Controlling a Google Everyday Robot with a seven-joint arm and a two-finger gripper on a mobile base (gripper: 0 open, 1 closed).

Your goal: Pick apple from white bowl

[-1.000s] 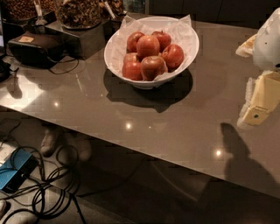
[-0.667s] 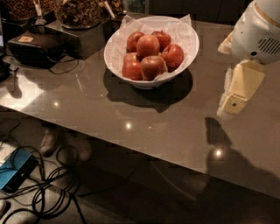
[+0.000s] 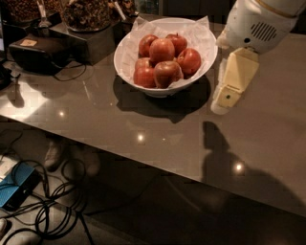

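Note:
The white bowl (image 3: pixel 125 48), lined with crinkled white paper, stands on the grey table (image 3: pixel 143 124) at the back centre. It holds several red apples (image 3: pixel 162 50) piled together. My gripper (image 3: pixel 224 99), cream-coloured below a white wrist housing (image 3: pixel 256 24), hangs just right of the bowl, beside its rim and well above the table top. It holds nothing that I can see. Its shadow falls on the table in front of it.
Dark jars of nuts (image 3: pixel 86 14) stand at the back left on a dark box. A black device (image 3: pixel 38 52) with a cord lies left of the bowl. Below the table's front edge, cables (image 3: pixel 52 206) and a blue object (image 3: pixel 16 184) lie on the floor.
My gripper has moved left from the table's right edge to right beside the bowl. The bowl and apples have not moved.

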